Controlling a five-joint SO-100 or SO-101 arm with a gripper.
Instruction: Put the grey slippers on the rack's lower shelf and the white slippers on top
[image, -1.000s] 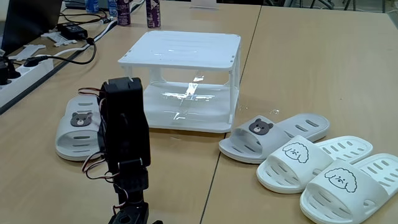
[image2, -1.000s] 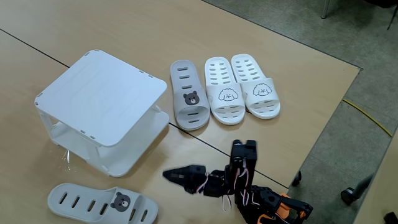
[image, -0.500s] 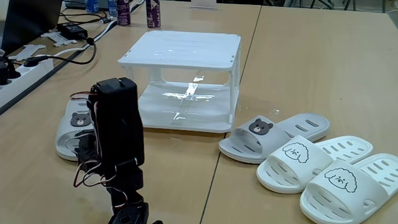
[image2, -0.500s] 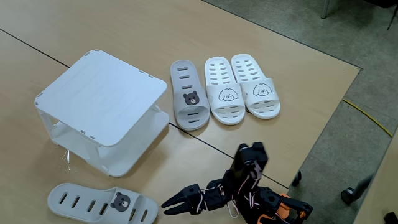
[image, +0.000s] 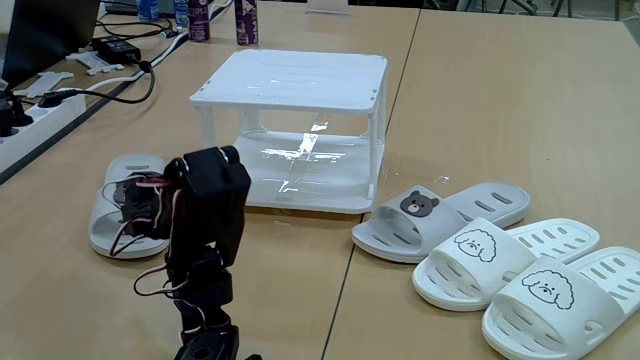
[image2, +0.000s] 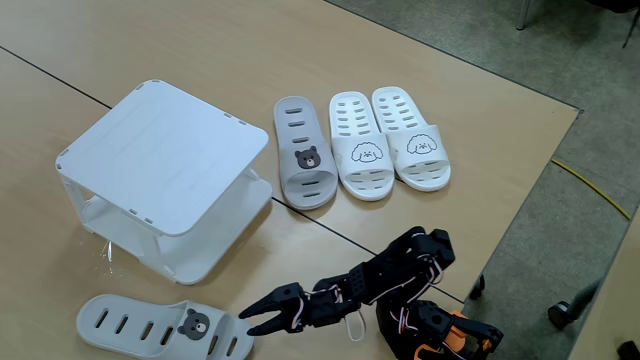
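Observation:
One grey slipper (image2: 150, 325) with a bear face lies alone in front of the rack (image2: 160, 165). In a fixed view my arm (image: 205, 215) partly hides this grey slipper (image: 110, 225). My gripper (image2: 247, 321) is open, low over the table, with its fingertips just beside the bear-face end. The other grey slipper (image2: 305, 150) lies beside the two white slippers (image2: 362, 150) (image2: 412, 138), also seen as a grey slipper (image: 440, 212) and white slippers (image: 500, 258). The rack (image: 295, 85) holds nothing on its top or its lower shelf (image: 300, 170).
Cables, a power strip (image: 40, 115) and bottles (image: 245, 20) sit at the back left of the table. A seam runs across the tabletop (image: 345, 290). The table edge (image2: 520, 210) is close to the arm's base, with floor beyond.
My arm folded down and swung toward the lone grey slipper. The gripper dropped toward the table, reached that slipper's bear end, and its jaws spread apart.

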